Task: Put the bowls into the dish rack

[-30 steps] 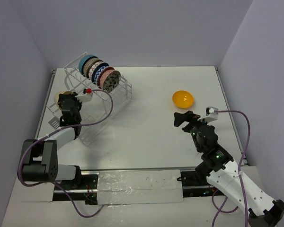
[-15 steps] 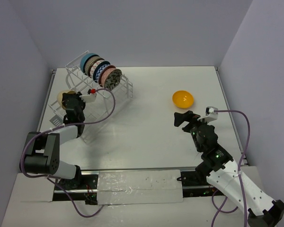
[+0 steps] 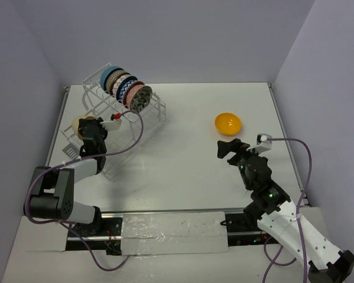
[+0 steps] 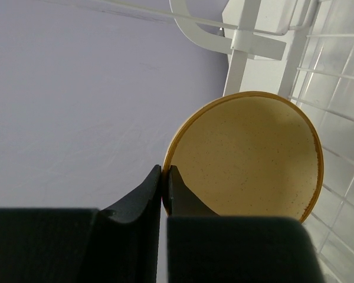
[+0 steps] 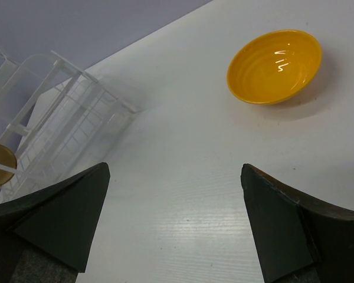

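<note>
Top view: the left gripper (image 3: 84,125) pinches the tan bowl (image 3: 76,123) at the rack (image 3: 115,112), near the tabletop (image 3: 183,171) left edge. The orange bowl (image 3: 228,123) sits toward the right edge, just beyond the wide-open right gripper (image 3: 227,148).

Left wrist: the jaws clamp the tan bowl's rim, the bowl on edge beside the rack wires.

Right wrist: the orange bowl lies ahead, slightly right; the right arm is much nearer.

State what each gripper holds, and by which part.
Left gripper: the tan bowl, pinched at its rim between the fingers. Right gripper: open, holding nothing.
</note>
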Motion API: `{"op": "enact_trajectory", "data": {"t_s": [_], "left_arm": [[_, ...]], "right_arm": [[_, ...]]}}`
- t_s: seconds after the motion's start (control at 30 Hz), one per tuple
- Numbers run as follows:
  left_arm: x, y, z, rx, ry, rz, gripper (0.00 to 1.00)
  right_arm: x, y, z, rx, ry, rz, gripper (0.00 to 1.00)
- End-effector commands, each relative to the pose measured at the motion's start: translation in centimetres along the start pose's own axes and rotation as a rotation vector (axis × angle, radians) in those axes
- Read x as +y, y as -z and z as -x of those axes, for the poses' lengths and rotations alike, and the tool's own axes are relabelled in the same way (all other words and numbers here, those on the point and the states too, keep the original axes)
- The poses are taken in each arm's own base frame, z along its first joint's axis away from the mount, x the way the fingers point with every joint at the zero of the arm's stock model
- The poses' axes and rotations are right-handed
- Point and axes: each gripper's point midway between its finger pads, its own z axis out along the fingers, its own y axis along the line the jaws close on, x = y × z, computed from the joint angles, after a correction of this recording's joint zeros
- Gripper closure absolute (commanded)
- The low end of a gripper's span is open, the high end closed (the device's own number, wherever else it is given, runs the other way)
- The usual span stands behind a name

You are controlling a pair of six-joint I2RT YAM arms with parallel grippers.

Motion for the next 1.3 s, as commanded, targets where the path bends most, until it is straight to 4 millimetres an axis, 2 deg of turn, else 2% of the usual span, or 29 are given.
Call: {"op": "enact_trajectory", "data": {"t_s": [0.0, 0.23, 0.53, 0.77, 0.9, 1.07, 1.1, 1.27], "left_arm": [[0.0, 0.5, 0.7, -0.041, -0.113, -0.032, 1.0], [-0.9, 0.6, 0.9, -0.046, -0.161, -0.1, 0.97], [-1.7, 0.4, 1.0, -0.02, -0.221, -0.137, 0.99], [-2.2, 0.2, 1.1, -0.004, -0.246, -0.178, 0.92], [-2.6, 0.2, 0.9, 0.018, -0.254, -0.2, 0.91], [-2.5, 0.2, 0.7, 0.048, -0.277, -0.185, 0.93], [-2.0, 0.1, 0.9, 0.041, -0.269, -0.157, 0.94], [-1.8, -0.3, 1.6, 0.054, -0.262, -0.147, 1.0]], "right_arm": [[0.0, -0.1, 0.5, -0.031, -0.026, 0.004, 0.0], [0.0, 0.0, 0.5, -0.029, -0.027, 0.009, 0.0], [-0.1, 0.1, 0.8, -0.04, -0.033, 0.009, 0.0], [0.1, 0.1, 0.8, -0.038, -0.031, 0.015, 0.0], [0.1, 0.1, 0.8, -0.038, -0.032, 0.017, 0.0], [0.1, 0.1, 0.8, -0.039, -0.034, 0.018, 0.0], [0.2, 0.1, 0.9, -0.04, -0.037, 0.019, 0.0], [0.1, 0.2, 0.9, -0.042, -0.036, 0.018, 0.0]]}}
